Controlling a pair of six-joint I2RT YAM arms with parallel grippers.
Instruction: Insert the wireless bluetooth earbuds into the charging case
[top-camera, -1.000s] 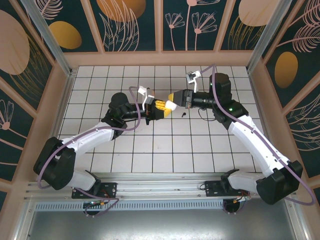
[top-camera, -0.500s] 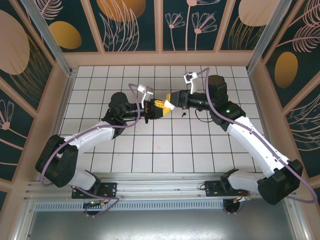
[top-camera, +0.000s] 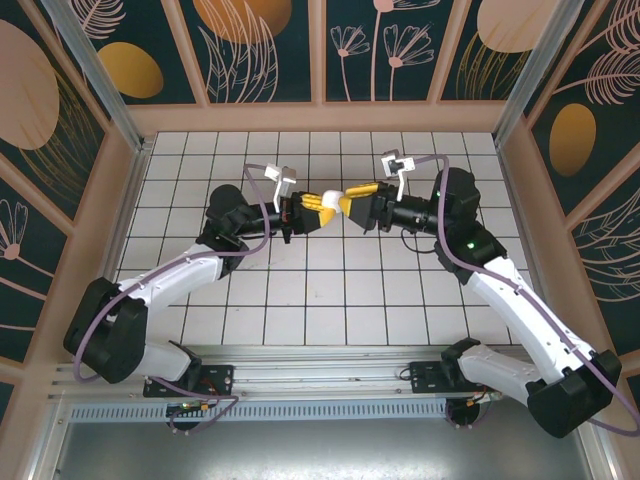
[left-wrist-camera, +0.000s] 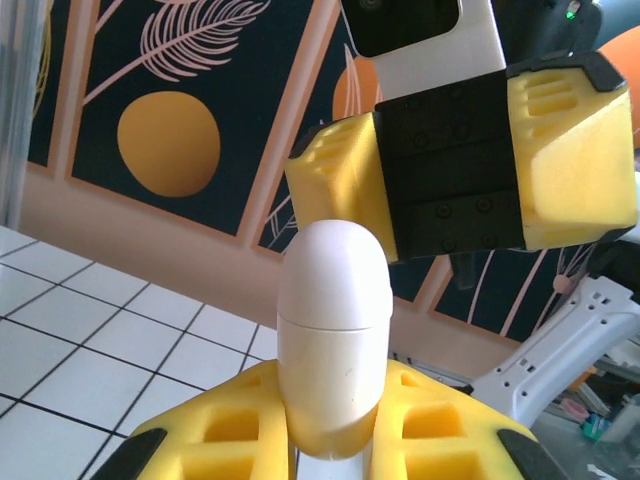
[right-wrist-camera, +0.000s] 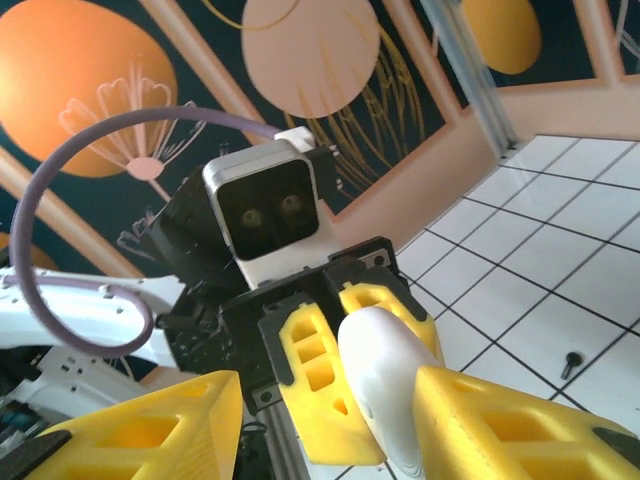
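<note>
Mid-air handover stage. Left tool pinching white charging case aloft, lid closed. Right tool spread, facing case. Black earbud on surface. Next, likely: open lid, fetch earbud.

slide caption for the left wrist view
White charging case gripped by left gripper, open right gripper facing it close by.

White tiled table, one small black earbud lying on it
</note>
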